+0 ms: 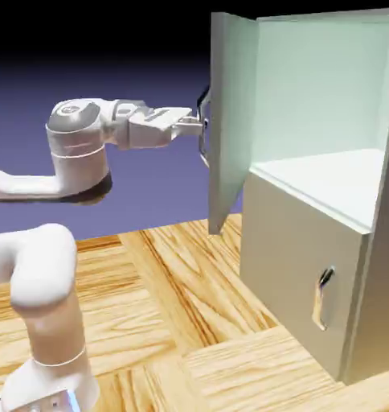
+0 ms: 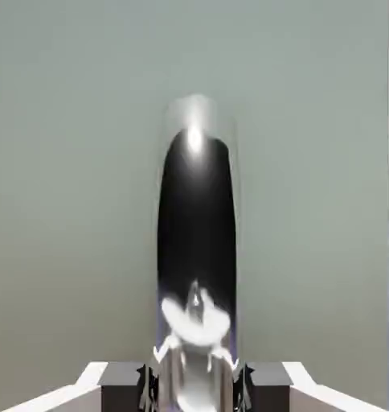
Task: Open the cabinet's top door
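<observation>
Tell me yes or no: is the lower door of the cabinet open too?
No. In the exterior view the lower door sits flush and shut on the cabinet, while only the top door stands swung out.

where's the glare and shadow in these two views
Hand view: a bright glare streak runs down the curved chrome handle, soft and blurred above the gripper. Exterior view: the pale whitish cabinet interior is evenly lit, with dark shadow on the arm's underside.

Wooden table (image 1: 174, 322) (pale parquet grain) before plain blue-violet backdrop (image 1: 109, 80)
</observation>
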`<state>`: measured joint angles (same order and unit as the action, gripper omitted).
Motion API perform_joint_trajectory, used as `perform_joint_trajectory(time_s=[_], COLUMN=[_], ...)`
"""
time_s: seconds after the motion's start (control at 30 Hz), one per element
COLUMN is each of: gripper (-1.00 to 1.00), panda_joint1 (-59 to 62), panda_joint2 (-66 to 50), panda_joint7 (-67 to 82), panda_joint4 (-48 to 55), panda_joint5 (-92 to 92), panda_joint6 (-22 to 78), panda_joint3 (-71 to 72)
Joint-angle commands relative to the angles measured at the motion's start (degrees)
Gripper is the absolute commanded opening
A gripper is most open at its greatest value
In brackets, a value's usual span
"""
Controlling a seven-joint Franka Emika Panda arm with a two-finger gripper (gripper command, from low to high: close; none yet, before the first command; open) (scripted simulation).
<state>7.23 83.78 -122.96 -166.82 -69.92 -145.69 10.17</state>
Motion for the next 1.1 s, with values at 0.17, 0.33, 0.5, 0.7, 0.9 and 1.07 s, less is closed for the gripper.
perform_joint_trajectory(time_s=[0.17, 0.33, 0.5, 0.7, 0.9, 1.07], gripper=[-1.00, -1.00, -1.00, -1.00, -1.00, -1.00], panda_joint1=[-4.63, -5.88, -3.53, 4.14, 13.49, 21.59], panda_joint2=[4.19, 4.35, 2.53, -0.17, -1.77, -2.42], panda_joint7=[2.83, 3.42, 3.53, 4.02, 5.23, 6.74], panda_joint4=[1.11, 5.07, 12.35, 24.58, 37.03, 47.41], panda_joint5=[12.56, 21.36, 29.43, 36.77, 40.96, 43.01], panda_joint6=[14.77, 26.38, 38.50, 52.47, 63.85, 72.30], panda_joint3=[12.16, 22.54, 32.87, 43.06, 49.63, 53.47])
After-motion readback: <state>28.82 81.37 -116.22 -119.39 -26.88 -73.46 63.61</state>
